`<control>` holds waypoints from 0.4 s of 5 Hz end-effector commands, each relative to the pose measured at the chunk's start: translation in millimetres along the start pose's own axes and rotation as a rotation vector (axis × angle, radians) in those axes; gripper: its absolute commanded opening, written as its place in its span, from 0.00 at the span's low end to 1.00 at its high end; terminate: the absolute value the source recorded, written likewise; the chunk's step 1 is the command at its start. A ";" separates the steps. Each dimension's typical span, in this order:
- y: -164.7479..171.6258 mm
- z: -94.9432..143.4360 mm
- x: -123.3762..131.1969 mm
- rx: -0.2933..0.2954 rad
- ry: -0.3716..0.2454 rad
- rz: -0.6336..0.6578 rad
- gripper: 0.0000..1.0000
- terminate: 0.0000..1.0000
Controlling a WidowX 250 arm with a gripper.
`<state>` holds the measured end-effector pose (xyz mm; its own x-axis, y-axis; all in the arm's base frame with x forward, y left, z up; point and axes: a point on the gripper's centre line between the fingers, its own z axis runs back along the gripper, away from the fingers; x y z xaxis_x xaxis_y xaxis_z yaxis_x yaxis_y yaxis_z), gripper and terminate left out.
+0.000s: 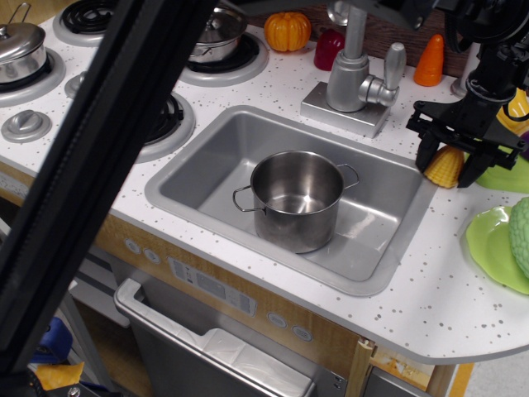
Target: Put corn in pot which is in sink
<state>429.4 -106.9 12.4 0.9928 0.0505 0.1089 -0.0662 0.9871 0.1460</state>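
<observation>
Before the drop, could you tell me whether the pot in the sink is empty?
Empty: the pot stands upright in the sink, showing only bare steel inside.
</observation>
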 end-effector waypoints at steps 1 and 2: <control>30.0 57.8 0.3 0.039 -0.030 -0.027 0.00 0.00; 59.3 72.9 -8.4 0.051 -0.014 -0.055 0.00 0.00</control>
<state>393.4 -39.9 63.9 0.9997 -0.0225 0.0048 0.0210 0.9778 0.2087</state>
